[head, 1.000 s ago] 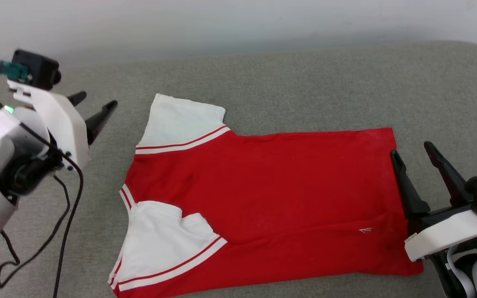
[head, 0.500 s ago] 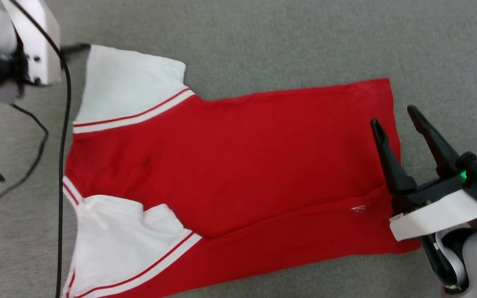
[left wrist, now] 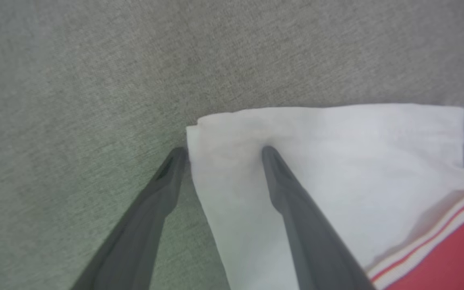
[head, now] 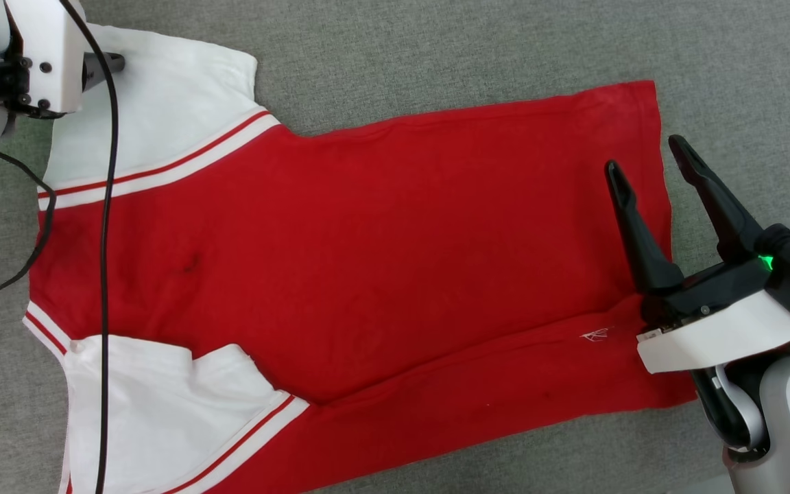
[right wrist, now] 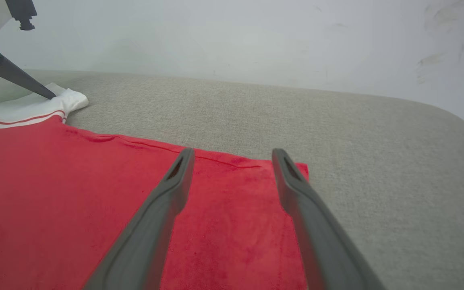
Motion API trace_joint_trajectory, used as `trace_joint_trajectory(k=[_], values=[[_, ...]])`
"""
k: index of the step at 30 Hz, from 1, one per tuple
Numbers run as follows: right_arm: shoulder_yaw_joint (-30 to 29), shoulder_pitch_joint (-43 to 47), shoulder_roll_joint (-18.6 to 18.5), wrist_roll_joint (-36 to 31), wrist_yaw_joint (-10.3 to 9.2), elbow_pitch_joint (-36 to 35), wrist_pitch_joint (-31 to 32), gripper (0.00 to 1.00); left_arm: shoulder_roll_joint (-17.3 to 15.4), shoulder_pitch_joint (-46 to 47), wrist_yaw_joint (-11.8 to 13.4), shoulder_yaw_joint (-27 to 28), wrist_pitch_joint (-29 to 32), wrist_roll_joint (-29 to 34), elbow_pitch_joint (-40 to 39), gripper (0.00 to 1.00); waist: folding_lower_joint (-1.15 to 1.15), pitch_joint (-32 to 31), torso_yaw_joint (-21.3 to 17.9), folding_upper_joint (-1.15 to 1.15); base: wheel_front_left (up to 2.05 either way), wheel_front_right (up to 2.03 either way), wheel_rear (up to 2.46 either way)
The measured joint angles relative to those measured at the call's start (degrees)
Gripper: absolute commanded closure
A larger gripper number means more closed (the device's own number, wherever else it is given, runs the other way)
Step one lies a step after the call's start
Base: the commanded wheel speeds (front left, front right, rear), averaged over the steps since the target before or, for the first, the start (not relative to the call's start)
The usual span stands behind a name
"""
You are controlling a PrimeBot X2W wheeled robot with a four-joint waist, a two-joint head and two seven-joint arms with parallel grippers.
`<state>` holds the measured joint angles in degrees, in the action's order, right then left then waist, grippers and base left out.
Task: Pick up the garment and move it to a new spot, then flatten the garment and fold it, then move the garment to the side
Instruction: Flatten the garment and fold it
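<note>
- We see the garment [head: 381, 261] spread flat on the grey fabric surface [head: 436, 48], red body in the middle, white sleeves toward our left and the hem toward our right.
- A small white logo [head: 597, 334] sits on the red cloth near the hem.
- Our left pincer [left wrist: 222, 152] stands apart at the far sleeve [head: 162, 116]. In the left wrist view one finger is on the grey surface just beside the sleeve's corner and the other rests on the white cloth. Nothing is clamped between them.
- Our right pincer [head: 644, 156] is also spread wide, at the hem end. In the head view one finger lies over the red cloth and the other over the grey surface past the hem edge. It hovers above the cloth without touching it.
- A black cable [head: 103, 274] from our left arm hangs across the striped trim and the near sleeve.
</note>
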<state>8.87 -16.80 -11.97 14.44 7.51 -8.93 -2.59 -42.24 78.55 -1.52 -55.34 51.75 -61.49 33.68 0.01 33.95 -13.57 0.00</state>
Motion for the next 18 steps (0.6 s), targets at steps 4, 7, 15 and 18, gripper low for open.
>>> trace_joint_trajectory(k=[4,7,15,18], values=[[-0.32,-0.55,-0.01,0.00,0.00,0.46,-0.43,0.00,0.40,-0.48,-1.29,-0.55,-0.80,0.35,0.83,0.00,0.00,-0.09,0.04,0.00,0.00,0.00,0.00],[-0.87,-0.92,-0.02,0.01,0.00,0.62,-0.45,0.00,0.97,-0.88,-2.08,-0.70,-3.19,0.92,1.53,1.00,-0.01,-0.13,0.25,0.00,0.00,0.00,0.00],[-3.05,-4.11,-1.41,-0.85,0.00,0.59,0.25,0.00,3.30,-1.74,-4.04,-1.93,-9.13,2.92,3.81,1.00,0.00,-1.57,1.54,0.00,0.00,0.00,0.00],[-3.63,-6.56,-3.88,-0.45,0.00,0.62,3.37,0.00,3.98,-2.22,-4.66,-2.26,-11.90,3.15,3.72,1.00,0.00,-3.05,2.22,0.00,0.00,0.00,0.00]])
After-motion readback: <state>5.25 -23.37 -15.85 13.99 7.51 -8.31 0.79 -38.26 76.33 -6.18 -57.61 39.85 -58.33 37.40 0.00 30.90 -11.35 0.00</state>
